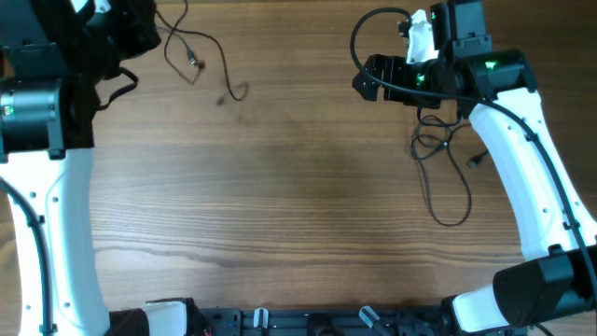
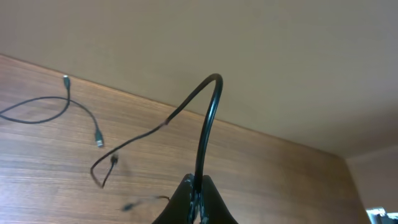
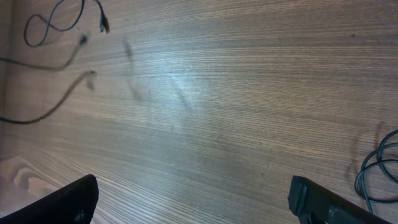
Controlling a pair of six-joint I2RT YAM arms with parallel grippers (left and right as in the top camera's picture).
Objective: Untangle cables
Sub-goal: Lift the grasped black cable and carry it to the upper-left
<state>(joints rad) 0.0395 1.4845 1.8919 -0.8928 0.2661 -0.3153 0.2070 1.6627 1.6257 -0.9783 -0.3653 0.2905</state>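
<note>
black cables (image 2: 205,124) look light and limp; left gripper (image 2: 199,188) pinches one, right gripper (image 3: 193,194) gapes empty; best grasped near a plug (image 2: 99,142).

Wooden table (image 1: 280,187); thin cable (image 1: 196,63) at far-left corner, looped cable (image 1: 431,142) right side.

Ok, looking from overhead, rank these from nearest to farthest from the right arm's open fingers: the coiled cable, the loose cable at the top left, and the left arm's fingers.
1. Coiled cable: right side, just beside the right arm.
2. Loose cable: top left, across the table.
3. Left arm's fingers: far top-left corner, pinching a thin cable.
</note>
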